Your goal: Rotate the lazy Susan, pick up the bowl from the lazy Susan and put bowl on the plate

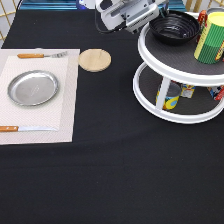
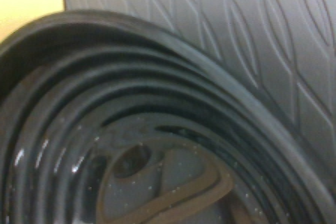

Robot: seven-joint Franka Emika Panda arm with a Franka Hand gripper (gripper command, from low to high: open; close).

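The glossy black bowl (image 1: 175, 27) with concentric ridges sits on the top tier of the white two-tier lazy Susan (image 1: 150, 55), near that tier's left rim in the exterior view. My gripper (image 1: 150, 21) is at the exterior view's top, right at the bowl's left rim. The wrist view is filled by the bowl's ridged inside (image 2: 112, 130) with the tier's dark grey mat (image 2: 247, 45) beside it. The silver plate (image 1: 33, 88) lies bare on a pale placemat (image 1: 65, 100) at the exterior view's left.
A yellow-green striped container (image 1: 211, 37) stands on the top tier to the right of the bowl. A can and small boxes stand on the lower tier. A wooden coaster (image 1: 94, 59) lies between placemat and turntable. A fork (image 1: 42, 55) and a knife (image 1: 25, 128) flank the plate.
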